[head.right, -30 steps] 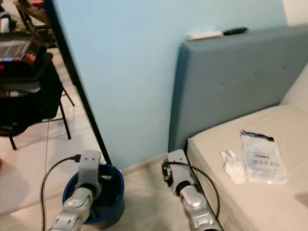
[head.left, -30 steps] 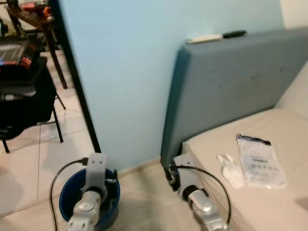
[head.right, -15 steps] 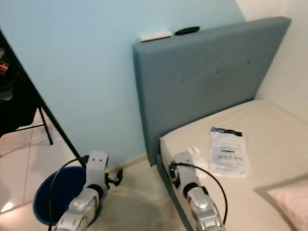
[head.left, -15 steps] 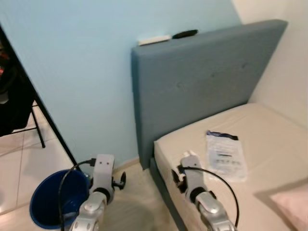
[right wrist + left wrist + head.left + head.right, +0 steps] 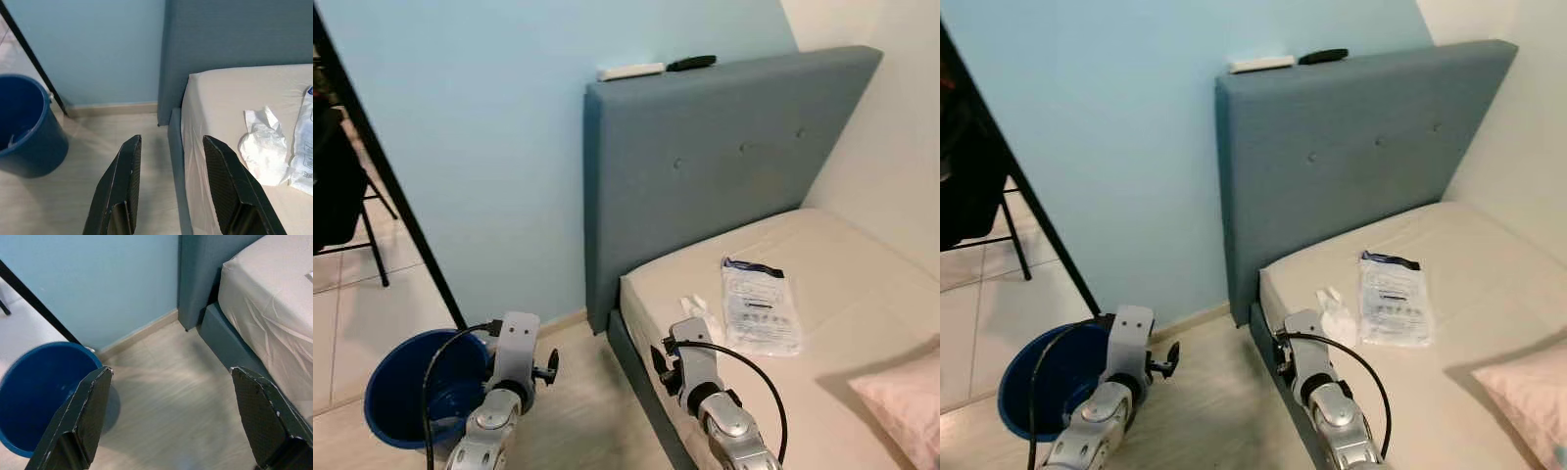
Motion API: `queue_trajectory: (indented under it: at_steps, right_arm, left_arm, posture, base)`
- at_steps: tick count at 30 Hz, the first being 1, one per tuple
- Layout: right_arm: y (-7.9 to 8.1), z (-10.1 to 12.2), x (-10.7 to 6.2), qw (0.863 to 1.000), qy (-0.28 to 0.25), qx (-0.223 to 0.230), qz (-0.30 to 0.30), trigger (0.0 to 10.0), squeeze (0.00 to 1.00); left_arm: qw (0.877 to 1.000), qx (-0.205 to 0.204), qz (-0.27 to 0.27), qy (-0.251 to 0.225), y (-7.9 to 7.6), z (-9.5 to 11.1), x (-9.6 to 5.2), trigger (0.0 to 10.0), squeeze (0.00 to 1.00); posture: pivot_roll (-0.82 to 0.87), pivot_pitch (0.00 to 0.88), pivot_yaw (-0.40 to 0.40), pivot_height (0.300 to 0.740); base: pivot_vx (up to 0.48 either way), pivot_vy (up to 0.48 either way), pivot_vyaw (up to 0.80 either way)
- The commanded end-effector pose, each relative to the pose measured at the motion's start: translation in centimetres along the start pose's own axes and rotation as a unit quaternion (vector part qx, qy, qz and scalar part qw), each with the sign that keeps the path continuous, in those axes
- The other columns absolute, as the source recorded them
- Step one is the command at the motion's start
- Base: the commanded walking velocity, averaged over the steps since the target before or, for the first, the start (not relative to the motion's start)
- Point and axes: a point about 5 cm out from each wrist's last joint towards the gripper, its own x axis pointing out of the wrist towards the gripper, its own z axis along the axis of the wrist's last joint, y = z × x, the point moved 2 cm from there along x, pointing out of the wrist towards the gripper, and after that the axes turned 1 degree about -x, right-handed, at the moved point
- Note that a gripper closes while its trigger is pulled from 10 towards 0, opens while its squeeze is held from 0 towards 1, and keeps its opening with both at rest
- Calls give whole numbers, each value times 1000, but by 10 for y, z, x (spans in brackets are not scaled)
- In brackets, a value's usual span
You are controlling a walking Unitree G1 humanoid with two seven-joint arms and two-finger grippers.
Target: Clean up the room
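I'm at the approach step: standing by the corner of the bed [image 5: 862, 294], with nothing picked up yet. The rubbish I'm after lies on the mattress near the headboard [image 5: 724, 166]: a crumpled white tissue [image 5: 264, 146] and, just beside it and touching its edge, a flat plastic packet [image 5: 759, 305] with printing on it. The blue bucket [image 5: 411, 387] stands on the floor by the wall, well apart from the bed, on my left side. My right claw [image 5: 171, 186] hovers above mattress height at the bed's edge, its fingers apart at a middling gap and empty, with the tissue near it on the mattress. My left claw [image 5: 176, 421] is spread wide and empty, hanging over the floor between bucket and bed frame. Next, I judge, the right arm has to reach in over the tissue, fingers straddling it, then close lightly; it's soft and will crush easily. After that comes the carry across to the bucket.
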Motion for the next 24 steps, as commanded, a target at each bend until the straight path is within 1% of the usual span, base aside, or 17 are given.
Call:
queue_trajectory:
  at_steps: [1, 8, 10, 13, 19, 24]
  right_arm:
    - [-7, -5, -3, 1000, 9, 10, -16, 10000, 0]
    - [-9, -5, -3, 1000, 12, 10, -25, 10000, 0]
    - [-10, -5, -4, 999, 12, 12, -30, 10000, 0]
    - [-10, -5, -4, 999, 12, 14, -33, 10000, 0]
    - [-12, -6, -4, 999, 13, 12, -43, 10000, 0]
    - [-15, -6, -5, 999, 13, 11, -52, 10000, 0]
  left_arm:
    - [1000, 3, -8, 1, -6, -1, 0, 10000, 0]
    - [1000, 10, -7, -9, -6, 2, 1, 10000, 0]
    - [1000, 1, -9, -11, -7, 3, 2, 10000, 0]
    - [1000, -3, -10, -12, -8, 5, 2, 10000, 0]
    - [1000, 2, -12, -20, -7, 6, 2, 10000, 0]
    - [1000, -4, -4, -26, -4, 8, 2, 10000, 0]
  posture:
    - [-12, 106, -38, 738]
    - [-14, 111, -37, 738]
    - [-14, 113, -38, 738]
    - [-13, 113, -38, 738]
    - [-11, 114, -33, 738]
    - [-9, 114, -31, 738]
  base:
    - [0, 0, -800]
    - [0, 0, -800]
    - [0, 0, -800]
    - [0, 0, -800]
    - [0, 0, -800]
    - [0, 0, -800]
